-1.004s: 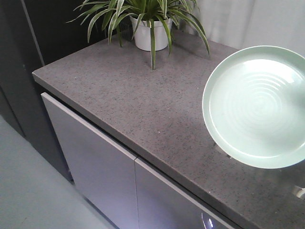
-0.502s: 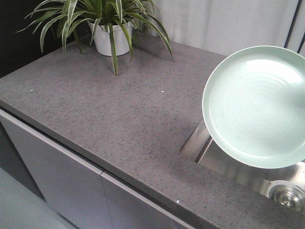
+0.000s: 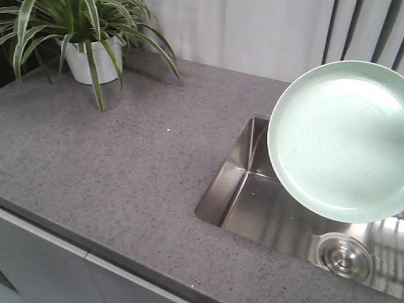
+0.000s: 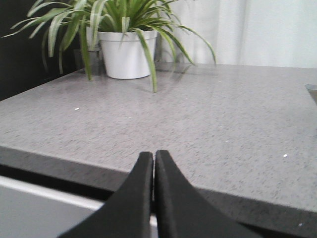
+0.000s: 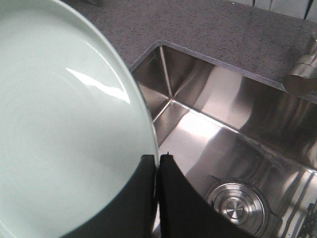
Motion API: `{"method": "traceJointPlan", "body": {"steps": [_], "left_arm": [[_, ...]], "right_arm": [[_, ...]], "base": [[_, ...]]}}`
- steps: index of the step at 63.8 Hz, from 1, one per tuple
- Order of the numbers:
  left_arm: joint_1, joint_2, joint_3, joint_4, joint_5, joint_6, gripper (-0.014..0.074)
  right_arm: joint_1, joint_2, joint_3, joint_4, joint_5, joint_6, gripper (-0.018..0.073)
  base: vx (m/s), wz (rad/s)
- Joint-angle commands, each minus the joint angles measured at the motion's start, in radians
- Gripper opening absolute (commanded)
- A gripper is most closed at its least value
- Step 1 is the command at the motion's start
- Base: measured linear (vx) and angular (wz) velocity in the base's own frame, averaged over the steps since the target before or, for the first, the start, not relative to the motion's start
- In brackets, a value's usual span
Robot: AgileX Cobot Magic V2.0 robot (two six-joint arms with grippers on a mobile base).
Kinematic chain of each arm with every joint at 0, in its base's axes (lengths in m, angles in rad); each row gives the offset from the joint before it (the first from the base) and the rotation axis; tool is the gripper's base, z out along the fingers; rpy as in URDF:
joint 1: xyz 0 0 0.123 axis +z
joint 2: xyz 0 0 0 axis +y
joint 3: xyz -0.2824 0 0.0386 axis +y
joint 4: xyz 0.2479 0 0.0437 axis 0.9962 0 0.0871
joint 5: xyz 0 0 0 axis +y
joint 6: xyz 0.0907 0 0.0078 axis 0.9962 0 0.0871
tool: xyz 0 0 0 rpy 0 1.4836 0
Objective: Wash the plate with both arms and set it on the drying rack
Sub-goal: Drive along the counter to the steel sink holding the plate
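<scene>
- A green plant (image 3: 76,19) with long striped leaves stands in a white pot (image 3: 88,60) at the far left corner of the grey speckled counter (image 3: 126,164). Some leaves hang down over the pot and reach the counter top.
- The left end effector (image 4: 154,156) is in front of the front edge of the counter, with its tips about level with the dark edge. Its two black fingers (image 4: 141,178) are pressed together with only a thin line between them. They hold nothing and touch nothing.
- A steel sink (image 3: 233,196) is set into the right part of the counter. A round steel drain (image 3: 344,255) sits in its floor, toward the front edge.
- The plate (image 3: 341,139) is in the air over the sink and touches neither the sink nor the counter. It is round, so it has no long axis. It is strongly tilted, with its ringed face turned up and toward the front camera. In the front view its lower rim is above the drain.
- The right end effector (image 5: 158,159) pinches the rim of the plate. One black finger (image 5: 133,198) lies on the face side and the other on the back side, with only the rim between them.
- A brushed metal tap (image 5: 302,74) stands on the counter behind the sink, partly cut off by the picture edge.
- A pale curtain (image 3: 252,31) hangs behind the far edge of the counter.
</scene>
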Motion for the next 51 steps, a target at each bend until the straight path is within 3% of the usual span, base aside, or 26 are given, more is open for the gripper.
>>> {"method": "traceJointPlan", "body": {"steps": [1,51], "left_arm": [[0.001,-0.016,0.022,-0.008,-0.067,-0.002,-0.0006],[0.001,-0.016,0.022,-0.008,-0.067,-0.002,-0.0006]], "right_arm": [[-0.007,-0.010,-0.026,0.041,-0.045,-0.006,-0.0003],[-0.007,-0.010,-0.026,0.041,-0.045,-0.006,-0.0003]], "base": [[0.07,-0.29],[0.06,-0.28]]}}
